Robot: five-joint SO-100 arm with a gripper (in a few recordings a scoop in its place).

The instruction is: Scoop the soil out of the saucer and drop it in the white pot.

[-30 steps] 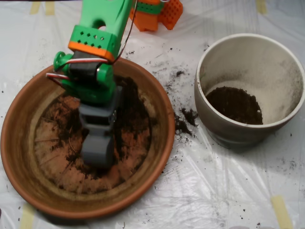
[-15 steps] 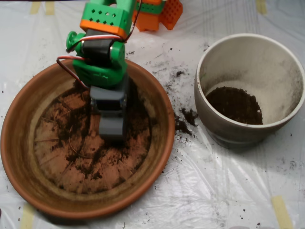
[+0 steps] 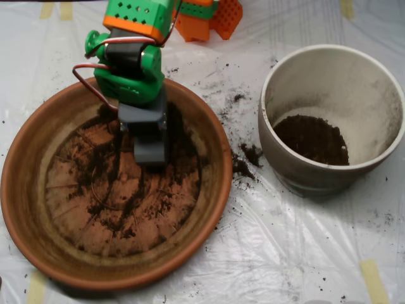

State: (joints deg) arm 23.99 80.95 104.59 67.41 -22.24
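Observation:
The terracotta saucer fills the left half of the overhead view. Thin streaks and clumps of dark soil lie across its ridged base, thickest toward the far side. My grey scoop hangs under the green and orange arm over the saucer's far middle, and its two halves are still partly open. What is inside it is hidden. The white pot stands to the right, apart from the saucer, with a dark patch of soil at its bottom.
Spilled soil crumbs lie on the clear plastic sheet between saucer and pot. Orange and green robot parts stand at the back edge. A strip of tape holds the sheet at the front right.
The scoop has drawn back from the saucer's near middle toward its far side. It left a raked trail of soil on the base behind it.

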